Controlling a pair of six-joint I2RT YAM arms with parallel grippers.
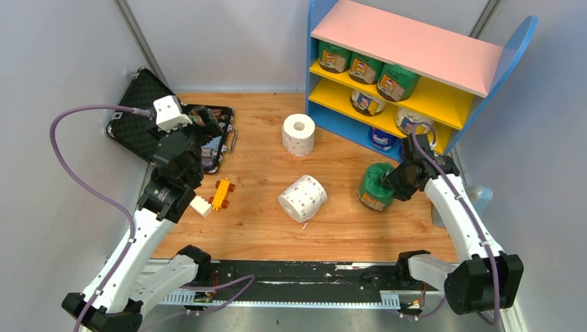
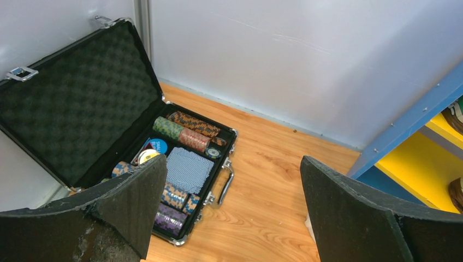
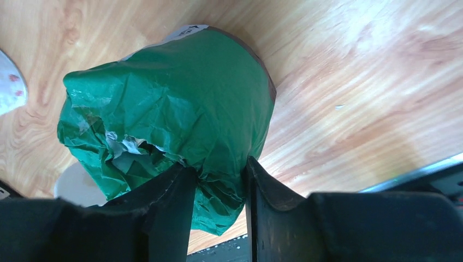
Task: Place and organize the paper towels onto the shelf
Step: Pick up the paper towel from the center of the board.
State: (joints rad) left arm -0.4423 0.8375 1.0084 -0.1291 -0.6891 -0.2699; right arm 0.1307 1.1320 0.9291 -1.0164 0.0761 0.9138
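From above, we count seven wrapped rolls [image 1: 365, 68] already on the shelf [image 1: 408, 43]. Two dotted rolls [image 1: 298, 134] and one green-wrapped roll [image 1: 374, 188] remain on the tabletop [image 1: 263, 232], so we judge about two thirds done. The brown labels are too small to read.

Left wrist: the left jaws gape wide, empty, near the open chip case [image 2: 188, 164].

Right wrist: the right jaws pinch the green-wrapped roll's crumpled top, and no writing shows.

- Open black hard case [image 2: 82, 93], foam-lined lid raised, holding stacked poker chips [image 2: 180, 132] and a blue card deck [image 2: 188, 169].
- Orange toy car [image 1: 221, 194] on the wooden table [image 1: 263, 232], near the case.
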